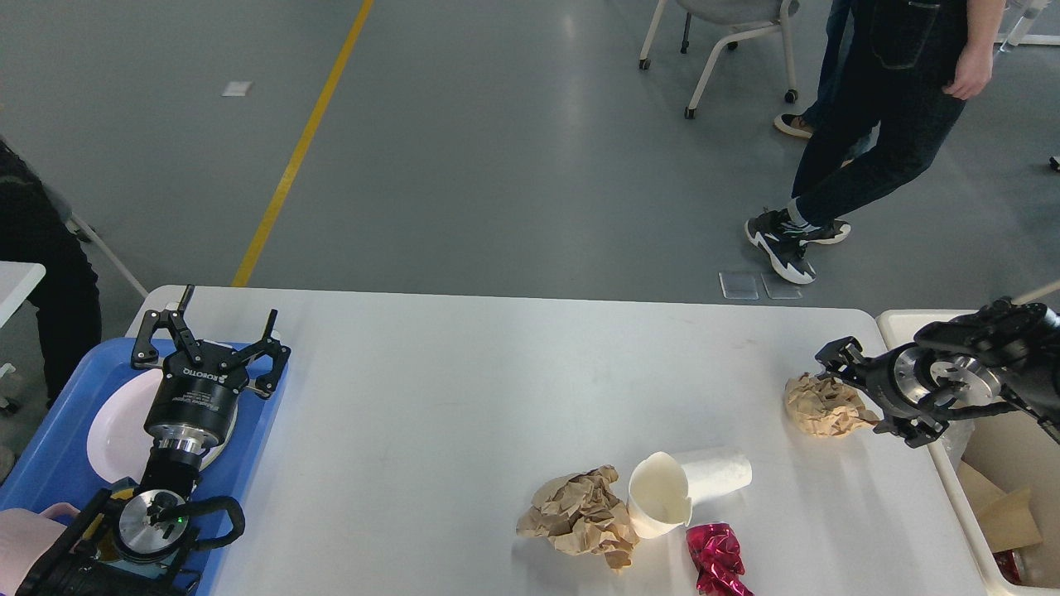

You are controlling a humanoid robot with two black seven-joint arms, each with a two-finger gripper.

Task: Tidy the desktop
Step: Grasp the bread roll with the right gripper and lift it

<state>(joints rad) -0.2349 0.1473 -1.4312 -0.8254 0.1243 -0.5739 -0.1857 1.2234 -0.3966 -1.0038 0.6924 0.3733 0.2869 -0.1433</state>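
The white desktop [431,389] carries a crumpled brown paper ball [816,406] near its right edge. A second brown paper ball [580,517], a white paper cup [687,488] lying on its side and a crumpled magenta foil wrapper [716,559] lie at the front. My right gripper [868,396] is open, low over the desktop, with its fingers on either side of the right paper ball's right end. My left gripper [214,324] is open and empty above the blue tray [50,451].
A white plate [112,426] lies in the blue tray at the left. A beige bin [1014,463] with cardboard and plastic scraps stands against the desktop's right edge. A person [878,124] walks on the floor beyond the table, near a chair [729,33].
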